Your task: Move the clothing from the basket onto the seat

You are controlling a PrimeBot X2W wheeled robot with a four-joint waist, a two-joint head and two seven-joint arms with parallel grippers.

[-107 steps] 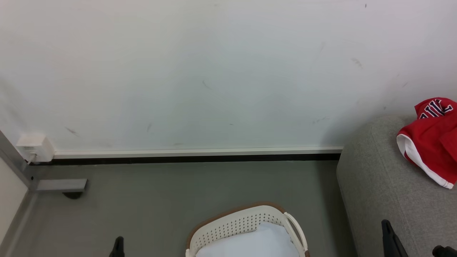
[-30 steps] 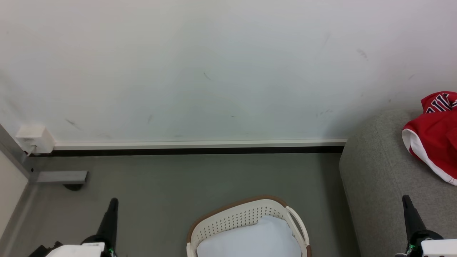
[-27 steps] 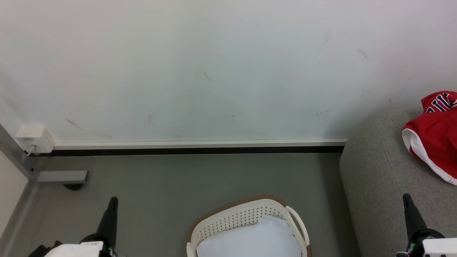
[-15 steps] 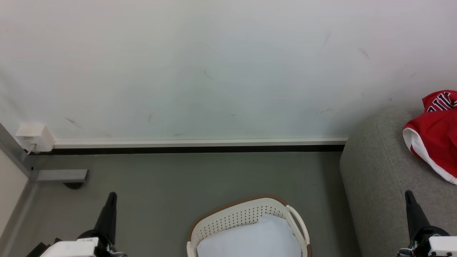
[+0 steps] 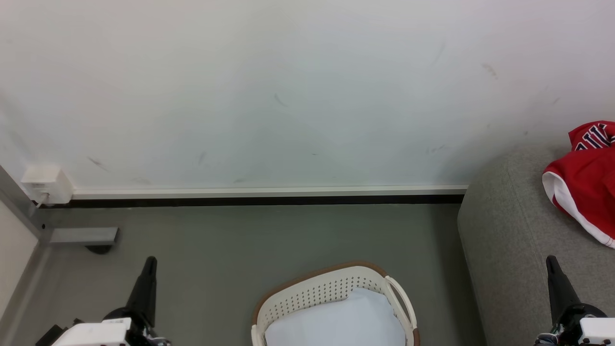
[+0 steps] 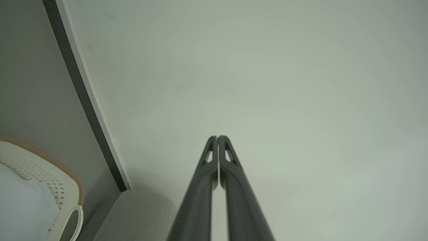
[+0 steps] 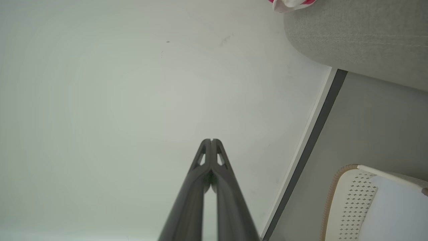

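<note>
The red clothing with white trim and block lettering lies crumpled on the grey seat at the right edge of the head view. The cream basket with a brown rim stands on the floor at bottom centre, holding a plain white cloth. My left gripper is shut and empty at the lower left, over the floor. My right gripper is shut and empty at the lower right, over the seat's front. Both wrist views show pressed-together fingers pointing at the wall.
A white wall with a pale skirting and dark strip runs behind. A grey metal frame foot and a white wall box sit at the left. Grey floor lies between basket and wall.
Over the last second both grippers have barely shifted and stay shut. Earlier than that they rose into the head view from the bottom edge. The clothing has stayed on the seat.
</note>
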